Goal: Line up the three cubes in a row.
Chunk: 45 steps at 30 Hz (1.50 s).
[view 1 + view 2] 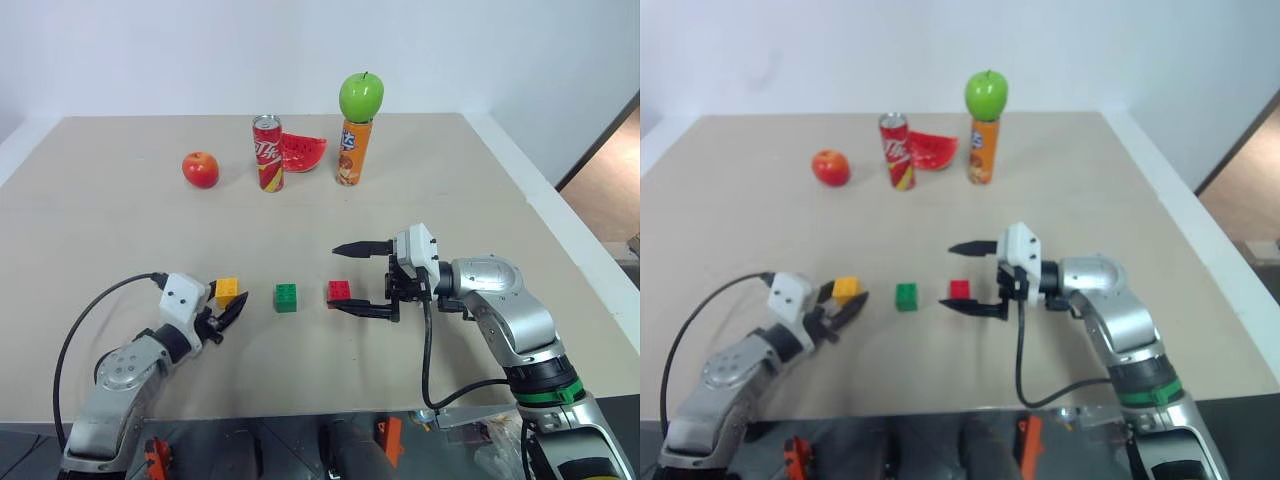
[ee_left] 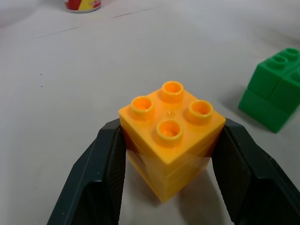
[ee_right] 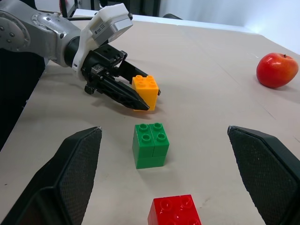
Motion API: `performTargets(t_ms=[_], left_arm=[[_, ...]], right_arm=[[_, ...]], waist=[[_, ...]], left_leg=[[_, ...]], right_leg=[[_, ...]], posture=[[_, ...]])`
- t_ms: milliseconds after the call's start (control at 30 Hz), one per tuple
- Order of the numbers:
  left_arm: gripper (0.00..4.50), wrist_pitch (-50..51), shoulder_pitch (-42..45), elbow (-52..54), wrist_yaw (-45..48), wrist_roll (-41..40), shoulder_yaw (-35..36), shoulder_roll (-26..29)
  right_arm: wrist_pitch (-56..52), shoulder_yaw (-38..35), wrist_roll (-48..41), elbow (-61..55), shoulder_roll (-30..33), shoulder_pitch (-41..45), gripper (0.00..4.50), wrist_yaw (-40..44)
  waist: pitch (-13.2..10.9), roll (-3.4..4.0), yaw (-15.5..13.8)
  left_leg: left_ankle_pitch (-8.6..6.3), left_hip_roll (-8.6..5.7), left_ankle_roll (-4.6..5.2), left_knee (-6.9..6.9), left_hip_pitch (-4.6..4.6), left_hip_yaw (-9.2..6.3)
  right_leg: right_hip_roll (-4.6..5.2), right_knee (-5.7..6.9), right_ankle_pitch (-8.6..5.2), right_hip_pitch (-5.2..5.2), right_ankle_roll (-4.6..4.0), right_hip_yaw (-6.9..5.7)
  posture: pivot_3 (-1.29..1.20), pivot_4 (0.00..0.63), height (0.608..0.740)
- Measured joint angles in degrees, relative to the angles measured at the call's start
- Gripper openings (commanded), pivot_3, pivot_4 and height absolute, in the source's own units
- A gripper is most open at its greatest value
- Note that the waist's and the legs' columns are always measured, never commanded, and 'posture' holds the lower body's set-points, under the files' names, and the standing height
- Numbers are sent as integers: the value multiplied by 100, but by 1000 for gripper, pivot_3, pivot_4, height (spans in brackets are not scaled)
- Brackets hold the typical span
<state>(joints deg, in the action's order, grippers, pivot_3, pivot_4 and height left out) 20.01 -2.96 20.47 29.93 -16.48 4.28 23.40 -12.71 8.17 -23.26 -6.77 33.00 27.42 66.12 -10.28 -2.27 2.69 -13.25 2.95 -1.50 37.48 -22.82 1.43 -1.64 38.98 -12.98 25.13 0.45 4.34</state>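
At table front: yellow cube point(image 1: 227, 291), green cube point(image 1: 286, 297), red cube point(image 1: 339, 291) roughly in row, 9-to-3. Left gripper point(image 1: 228, 313) jaws pinching yellow, release pending. Right gripper point(image 1: 362, 278) jaws spread wide around red.

It looks like a robot test room, with a big plain beige table point(image 1: 120, 230) by a bare white wall point(image 1: 200, 50) and toy fruit set out for practice.

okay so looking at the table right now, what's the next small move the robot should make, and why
Probably open the left gripper and back away. Its black fingers clamp the yellow studded plastic block, which looks already level with the green studded block and red studded block. The right gripper hangs wide open beside the red one.
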Motion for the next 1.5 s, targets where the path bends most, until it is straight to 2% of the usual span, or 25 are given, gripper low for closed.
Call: performTargets(t_ms=[733, 933, 1500], left_arm=[[2440, -116, 313, -445, 236, 86, -125, 125], [4379, -114, 336, -484, 352, 71, -220, 176], [4448, 442, 407, 341, 516, -636, 206, 606]], right_arm=[[-19, 0, 0, -79, 84, -69, 4500, 0], [-18, 0, 0, -79, 84, -68, 4500, 2], [-2, 1, 0, -73, 86, -59, 4500, 36]], waist=[[0, 0, -1], [0, 0, -1], [0, 0, 2]], left_leg=[[0, -1, 0, -1, -1, 1], [0, -1, 0, -1, -1, 1], [0, 2, 0, -2, -1, 1]], right_leg=[[3, 0, 0, -1, 1, 0], [2, 0, 0, 0, 1, 0], [-3, 0, -1, 2, 0, 0]], posture=[[0, 150, 740], [0, 150, 740], [0, 150, 740]])
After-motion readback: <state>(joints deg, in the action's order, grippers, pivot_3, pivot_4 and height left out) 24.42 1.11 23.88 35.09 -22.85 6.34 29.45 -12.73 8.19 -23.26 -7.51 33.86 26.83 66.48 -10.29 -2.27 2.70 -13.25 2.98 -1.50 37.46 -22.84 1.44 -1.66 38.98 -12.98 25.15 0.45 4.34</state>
